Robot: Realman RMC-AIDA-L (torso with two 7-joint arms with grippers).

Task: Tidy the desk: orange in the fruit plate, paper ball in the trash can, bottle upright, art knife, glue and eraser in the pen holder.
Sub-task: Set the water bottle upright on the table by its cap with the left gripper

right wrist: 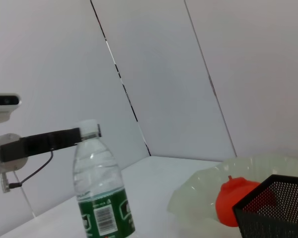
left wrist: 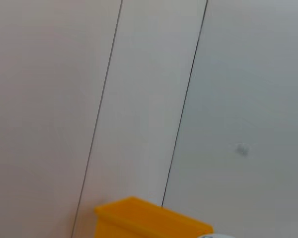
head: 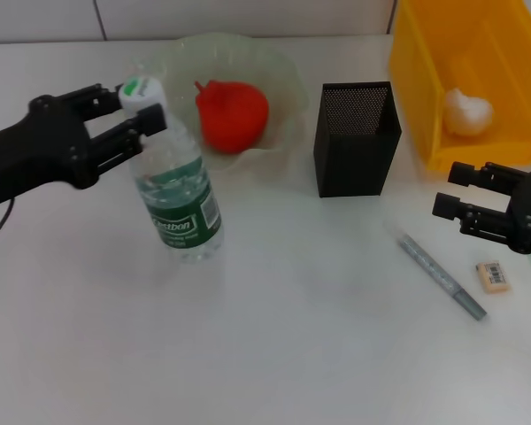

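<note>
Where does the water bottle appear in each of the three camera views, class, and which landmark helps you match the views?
Head view: the water bottle is held upright at left-centre, its cap at the left claw.
Left wrist view: only a sliver of what may be its cap at the lower edge; cannot tell.
Right wrist view: it is held lower left, with the left claw's fingers at its neck.
Shared landmark: the yellow trash can, seen in the head and left wrist views.

The head camera looks down over the white desk. The left wrist camera tilts up at the panelled wall, catching the yellow plastic bin. The right wrist camera sits low, facing the clear plastic bottle the head view shows at nine o'clock.
</note>
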